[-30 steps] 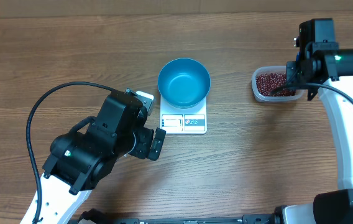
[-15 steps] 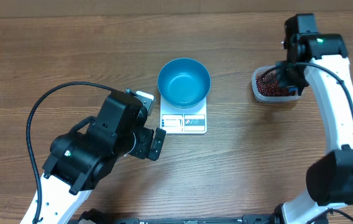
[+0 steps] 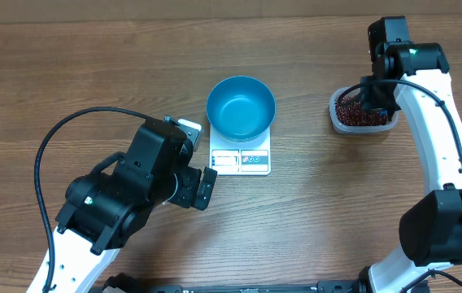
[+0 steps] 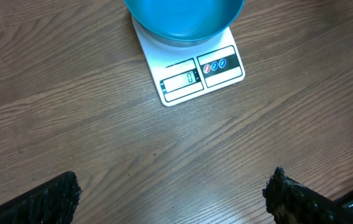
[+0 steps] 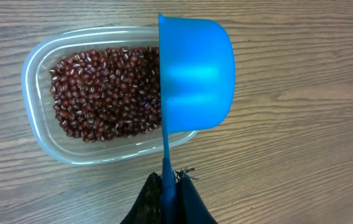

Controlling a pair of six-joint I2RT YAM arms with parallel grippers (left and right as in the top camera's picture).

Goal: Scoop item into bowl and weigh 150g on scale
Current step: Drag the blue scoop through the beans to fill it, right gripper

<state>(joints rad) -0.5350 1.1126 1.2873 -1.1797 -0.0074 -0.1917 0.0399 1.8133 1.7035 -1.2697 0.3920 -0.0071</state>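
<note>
The teal-blue bowl (image 3: 241,107) (image 4: 183,18) stands empty on the white scale (image 3: 241,160) (image 4: 195,78), whose display reads zero. The red-brown beans (image 3: 359,108) (image 5: 105,93) lie in a clear plastic tub (image 5: 36,124) at the right. My right gripper (image 5: 167,186) (image 3: 376,96) is shut on the handle of a bright blue scoop (image 5: 195,74). The scoop is turned on its side over the tub's right end, its mouth facing the beans and its inside hidden. My left gripper (image 4: 173,186) (image 3: 198,157) hangs open over bare table just in front of the scale, holding nothing.
The left arm's black cable (image 3: 60,134) loops over the table at the left. Bare wood lies between the scale and the tub, about a hand's width. The table's far edge (image 3: 215,18) runs along the top.
My right arm has come down and slightly left, bringing the scoop over the tub's right end. The left arm, bowl and scale have not moved.
</note>
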